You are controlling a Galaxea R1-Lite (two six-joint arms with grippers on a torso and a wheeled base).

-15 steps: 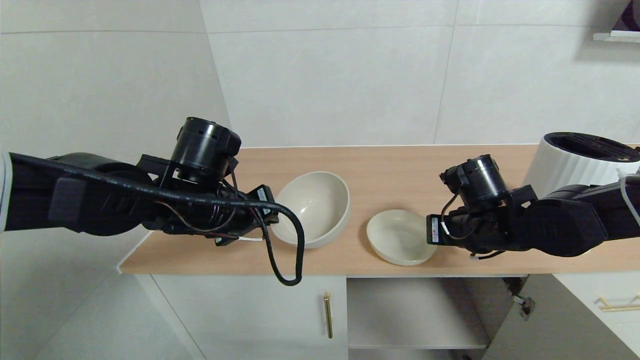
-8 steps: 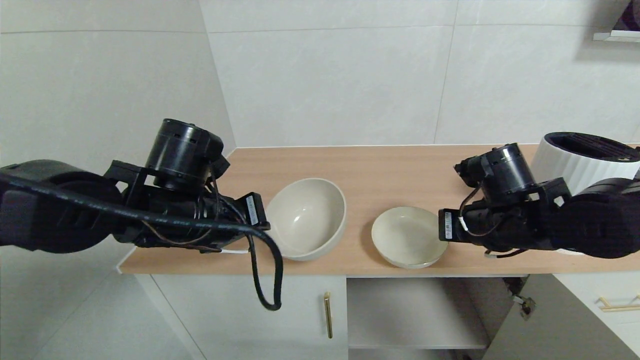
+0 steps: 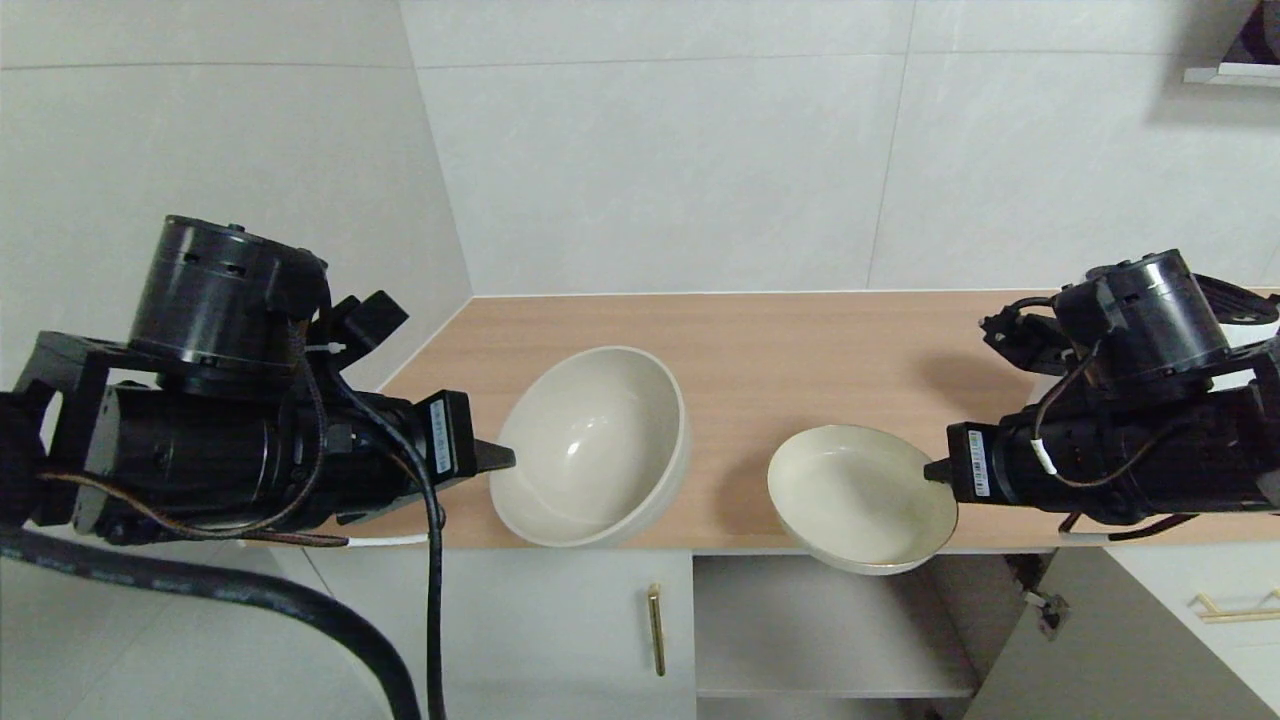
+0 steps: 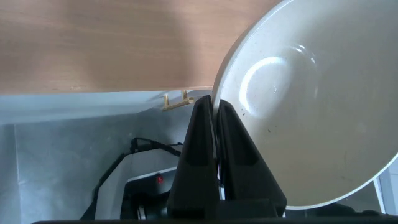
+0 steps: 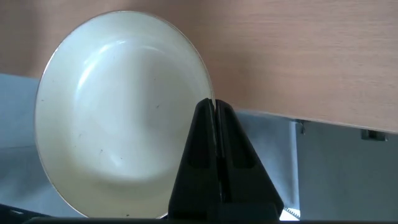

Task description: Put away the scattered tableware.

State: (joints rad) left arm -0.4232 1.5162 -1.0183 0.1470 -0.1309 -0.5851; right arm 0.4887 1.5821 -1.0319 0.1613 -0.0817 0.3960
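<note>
My left gripper [image 3: 497, 457] is shut on the rim of a large cream bowl [image 3: 592, 447], held tilted above the front edge of the wooden counter [image 3: 820, 350]. In the left wrist view the fingers [image 4: 214, 118] pinch the large bowl [image 4: 311, 106] at its rim. My right gripper [image 3: 938, 470] is shut on the rim of a smaller cream bowl [image 3: 860, 497], which hangs past the counter's front edge over the open cabinet [image 3: 830, 625]. The right wrist view shows the small bowl [image 5: 118, 106] clamped at its rim by the fingers [image 5: 214, 112].
A white ribbed appliance [image 3: 1245, 315] stands at the counter's right end behind my right arm. Below the counter are a shut cabinet door with a brass handle [image 3: 655, 630] and an open compartment with a shelf. Tiled walls close the back and left.
Both arms have lifted their bowls off the counter and drawn back toward me. The small bowl now hangs past the counter's front edge; the large one sits tilted at it.
</note>
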